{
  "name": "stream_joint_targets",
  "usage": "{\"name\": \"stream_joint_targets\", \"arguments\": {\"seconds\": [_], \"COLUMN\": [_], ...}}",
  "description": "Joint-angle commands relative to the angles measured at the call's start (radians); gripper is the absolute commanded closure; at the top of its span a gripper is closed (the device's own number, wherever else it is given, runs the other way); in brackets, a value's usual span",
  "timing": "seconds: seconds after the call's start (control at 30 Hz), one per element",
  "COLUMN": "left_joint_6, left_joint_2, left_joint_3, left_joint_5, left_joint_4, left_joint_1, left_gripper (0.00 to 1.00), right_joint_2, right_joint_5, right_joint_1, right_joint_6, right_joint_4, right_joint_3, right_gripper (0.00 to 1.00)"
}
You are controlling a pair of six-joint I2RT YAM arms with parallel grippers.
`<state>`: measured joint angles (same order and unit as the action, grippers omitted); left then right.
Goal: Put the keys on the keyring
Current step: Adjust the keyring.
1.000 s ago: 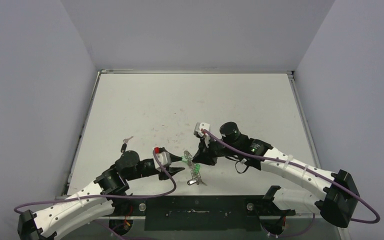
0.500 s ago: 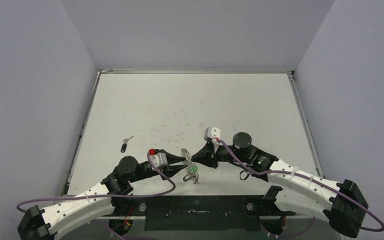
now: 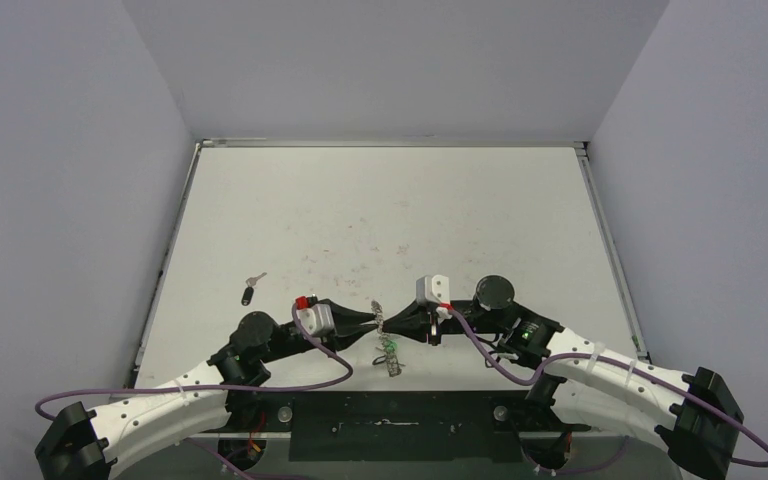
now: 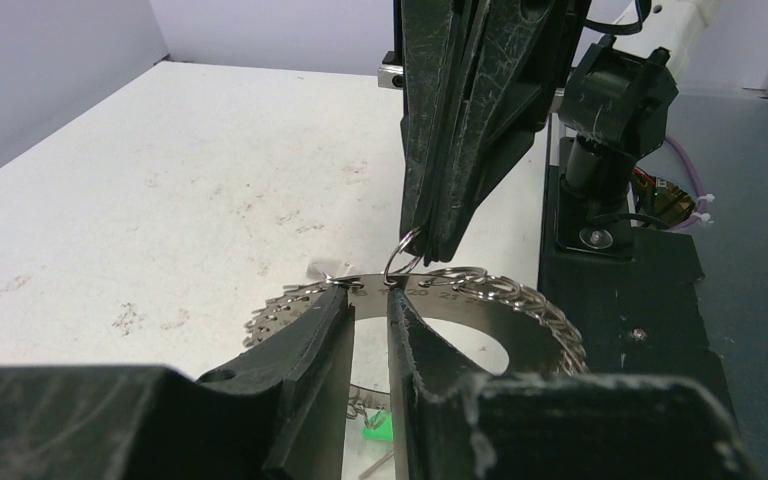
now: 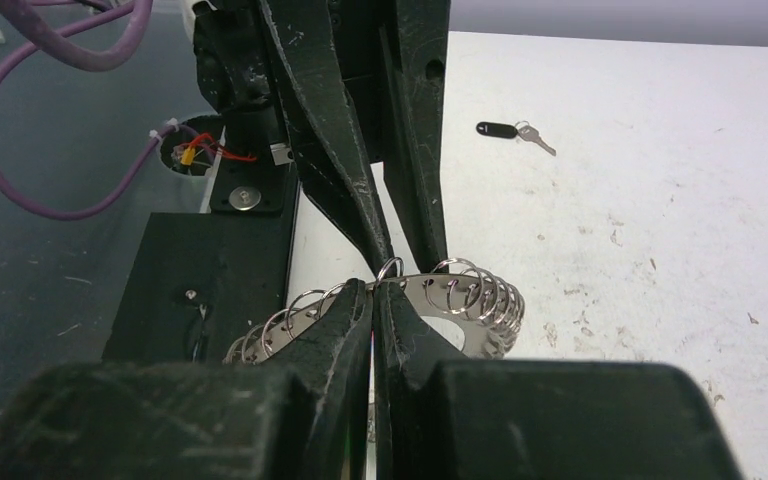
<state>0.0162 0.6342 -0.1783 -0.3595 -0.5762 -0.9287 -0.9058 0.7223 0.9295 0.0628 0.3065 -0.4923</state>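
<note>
Left wrist: my left pincer (image 4: pixel 368 300) stands a sliver apart at the keyring (image 4: pixel 480 305), which the right pincer (image 4: pixel 423 248) pinches by its rim above the bench (image 4: pixel 160 200). Closing off-centre could twist the ring loose.

No text, label, brand, number or sign can be read in any of the three views, except numbers such as 20 on the keyring in the left wrist view.
</note>
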Motion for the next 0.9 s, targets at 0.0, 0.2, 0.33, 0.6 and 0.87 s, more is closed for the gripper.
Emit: {"name": "stream_joint_targets", "arguments": {"seconds": [0.0, 0.2, 0.33, 0.6, 0.87], "left_joint_6": [0.003, 0.001, -0.001, -0.057, -0.142], "left_joint_2": [0.002, 0.012, 0.006, -0.080, -0.153], "left_joint_3": [-0.003, -0.007, -0.002, 0.004, -0.007], "left_joint_5": [-0.037, -0.095, -0.118, -0.092, -0.105], "left_joint_4": [-0.083, -0.124, -0.147, -0.038, 0.082], "left_joint_1": [-0.004, -0.004, -0.006, -0.005, -0.005], "left_gripper": [0.82, 0.82, 0.82, 0.79, 0.77], "right_joint_2": [0.013, -0.002, -0.002, 0.021, 0.018], "right_joint_5": [0.060, 0.063, 0.053, -0.003, 0.008], "right_joint_1": [0.017, 0.024, 0.025, 0.024, 0.023], "right_joint_6": [0.047, 0.055, 0.055, 0.087, 0.119], "right_joint_4": [0.120, 0.131, 0.127, 0.049, -0.002], "right_joint_3": [-0.004, -0.005, -0.008, -0.022, -0.045], "right_gripper": [1.00, 1.00, 1.00, 1.00, 1.00]}}
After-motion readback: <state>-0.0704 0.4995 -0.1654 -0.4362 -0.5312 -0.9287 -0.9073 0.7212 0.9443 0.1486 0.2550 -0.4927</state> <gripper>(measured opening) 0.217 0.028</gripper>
